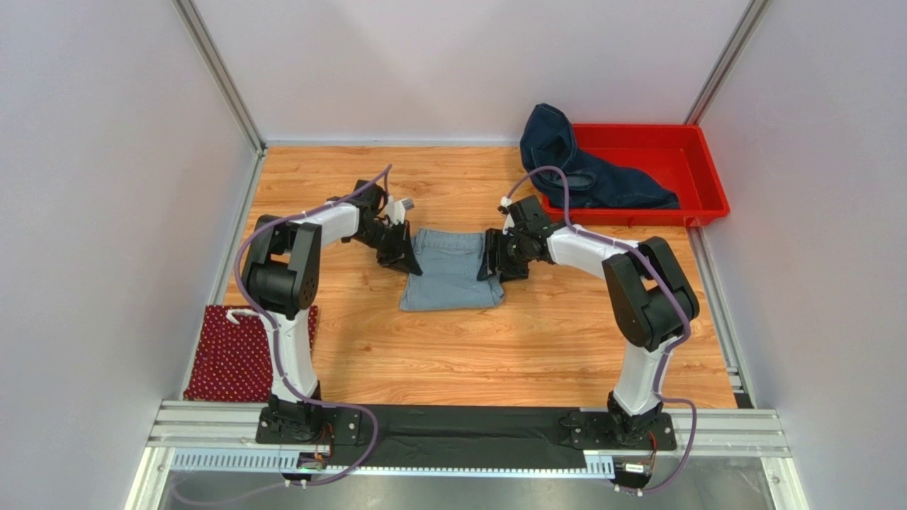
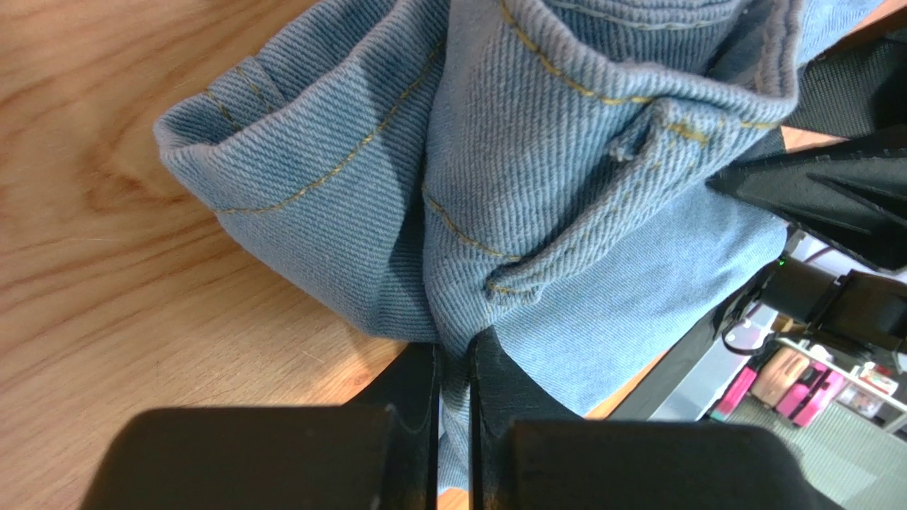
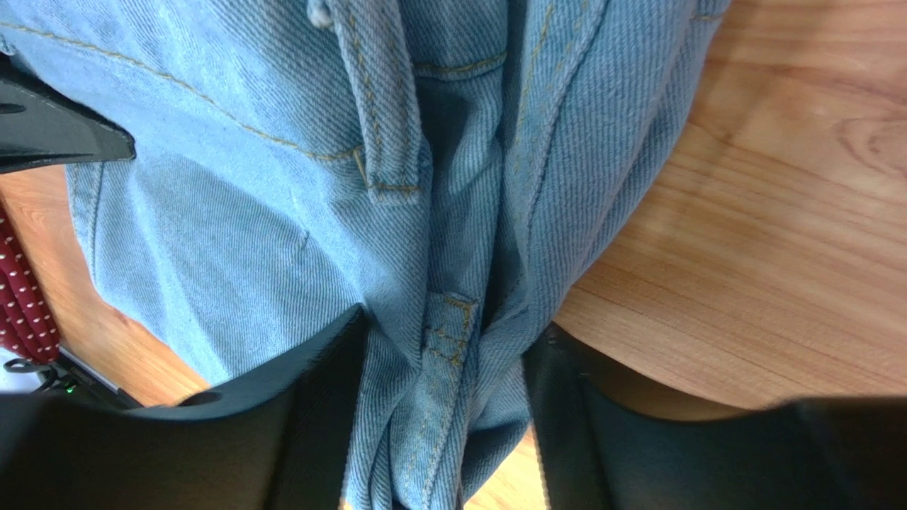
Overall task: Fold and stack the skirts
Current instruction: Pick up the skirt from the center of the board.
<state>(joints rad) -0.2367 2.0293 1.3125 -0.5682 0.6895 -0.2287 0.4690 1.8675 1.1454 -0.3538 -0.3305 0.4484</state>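
1. The light blue denim skirt (image 1: 452,271) lies in the middle of the wooden surface (image 1: 479,356), between the two arms, mostly flat, with its left and right sides gathered about midway along.
2. The left claw (image 1: 407,258) is about midway along the skirt's left side. In the left wrist view the skirt (image 2: 554,159) rises in rumpled folds. The left claw (image 2: 455,356) is pressed together on a thin edge of the denim, and only a sliver of cloth shows between its fingers (image 2: 410,404).
3. The right claw (image 1: 493,260) is about midway along the skirt's right side. In the right wrist view its fingers (image 3: 309,393) stand partly apart. A thick bunch of the skirt (image 3: 266,213), with a belt loop and a seam in it, fills the gap of the right claw (image 3: 442,335) and touches both fingers, so it is pinching the denim.
4. The dark red dotted skirt (image 1: 250,351) lies folded flat at the near left edge of the surface, just beside the left arm's base and well apart from the blue skirt.
5. The navy denim skirt (image 1: 580,170) is heaped over the left end of the red tray (image 1: 711,193) at the far right corner. Part of it hangs over the tray's rim, and part stands up against the back wall.
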